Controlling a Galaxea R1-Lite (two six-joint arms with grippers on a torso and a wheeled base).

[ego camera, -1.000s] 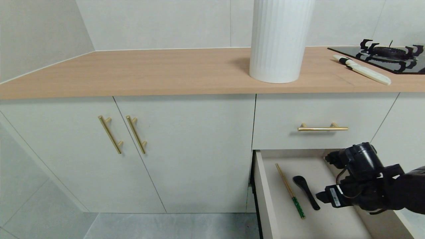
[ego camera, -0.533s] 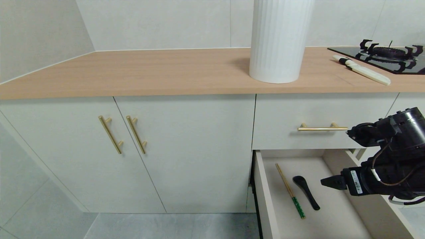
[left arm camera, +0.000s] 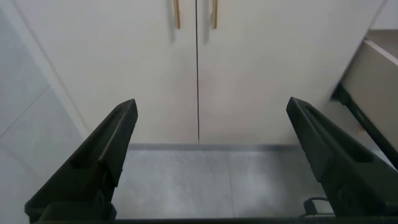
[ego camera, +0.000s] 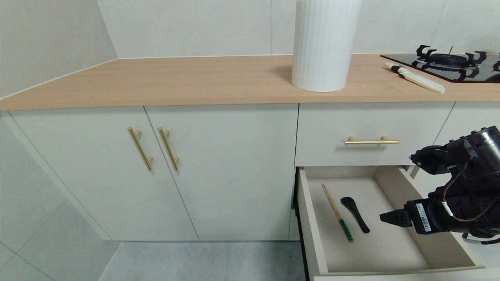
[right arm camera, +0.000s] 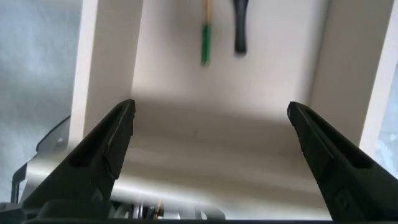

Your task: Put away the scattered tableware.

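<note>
Under the counter (ego camera: pixel 195 82), drawer (ego camera: pixel 312 238): pulled out.
Right gripper (right arm camera: pixel 209 109): fingers spread wide, empty, over the drawer's right side.
Left gripper (left arm camera: pixel 211 106): spread wide, empty, facing cabinet doors (left arm camera: pixel 261 68).
Chopsticks (ego camera: pixel 336 212): flat on drawer floor, left part.
Spoon (ego camera: pixel 353 214): black, just beside chopsticks, not touching.

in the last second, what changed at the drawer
The right tool rose and drew back from beside the black spoon, open and empty. The head camera shifted too. Spoon and chopsticks in the open drawer and knife on the counter stayed put.
</note>
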